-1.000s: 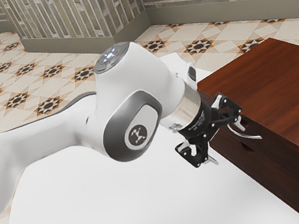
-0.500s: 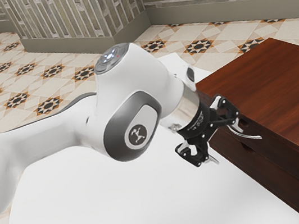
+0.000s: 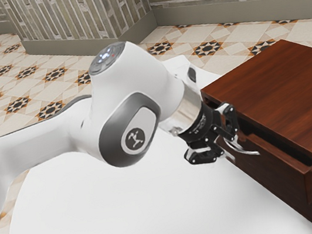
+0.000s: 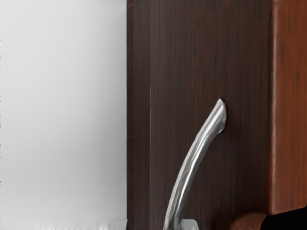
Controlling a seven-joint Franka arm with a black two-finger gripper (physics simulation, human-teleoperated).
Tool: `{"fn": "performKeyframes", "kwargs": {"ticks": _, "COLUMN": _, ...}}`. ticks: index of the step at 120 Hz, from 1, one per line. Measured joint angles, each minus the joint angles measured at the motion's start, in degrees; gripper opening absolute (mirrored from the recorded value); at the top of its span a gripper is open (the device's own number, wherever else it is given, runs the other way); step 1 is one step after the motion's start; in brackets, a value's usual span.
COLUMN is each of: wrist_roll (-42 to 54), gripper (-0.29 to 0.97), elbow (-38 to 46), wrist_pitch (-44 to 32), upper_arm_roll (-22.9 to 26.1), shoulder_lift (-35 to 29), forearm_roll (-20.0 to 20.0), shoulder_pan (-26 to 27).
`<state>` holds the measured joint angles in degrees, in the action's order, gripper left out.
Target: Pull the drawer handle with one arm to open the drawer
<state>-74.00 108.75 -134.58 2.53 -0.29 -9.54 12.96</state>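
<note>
Exterior view showed the white arm reaching from that view's left to the dark wooden cabinet on the white bench. The jaws looked closed on the drawer handle, pinching the curved silver bar from two sides near its end closer to the arm. The drawer stood partly out of the cabinet, with a shadowed gap at its far end. From the wrist view, the handle arched off the dark drawer front and ran down under the hand. I judged the pull under way, with the drawer open only a little. The next move called for a straight draw away from the cabinet, along the drawer's line of travel, with a firm grip so the smooth bar did not slip out.
</note>
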Motion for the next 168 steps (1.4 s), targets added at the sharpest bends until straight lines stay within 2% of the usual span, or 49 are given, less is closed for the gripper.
{"fn": "performKeyframes", "kwargs": {"ticks": 19, "wrist_roll": 0.04, "gripper": -0.04, "elbow": 0.56, "wrist_pitch": 0.24, "upper_arm_roll": -0.11, "shoulder_lift": -0.97, "forearm_roll": 0.05, "shoulder_pan": -0.01}}
{"fn": "performKeyframes", "kwargs": {"ticks": 45, "wrist_roll": 0.03, "gripper": -0.09, "elbow": 1.6, "wrist_pitch": 0.47, "upper_arm_roll": -0.13, "shoulder_lift": -2.06, "forearm_roll": 0.12, "shoulder_pan": -0.09}}
{"fn": "performKeyframes", "kwargs": {"ticks": 64, "wrist_roll": -0.05, "gripper": -0.1, "elbow": 3.66, "wrist_pitch": 0.56, "upper_arm_roll": -0.18, "shoulder_lift": -4.03, "forearm_roll": 0.2, "shoulder_pan": -0.22}}
{"fn": "performKeyframes", "kwargs": {"ticks": 125, "wrist_roll": -0.37, "gripper": -0.11, "elbow": 15.03, "wrist_pitch": 0.42, "upper_arm_roll": -0.63, "shoulder_lift": -15.81, "forearm_roll": 0.15, "shoulder_pan": 0.14}}
{"fn": "performKeyframes", "kwargs": {"ticks": 168, "wrist_roll": -0.63, "gripper": -0.11, "elbow": 19.05, "wrist_pitch": 0.39, "upper_arm_roll": -1.71, "shoulder_lift": -19.75, "forearm_roll": 0.2, "shoulder_pan": 0.29}}
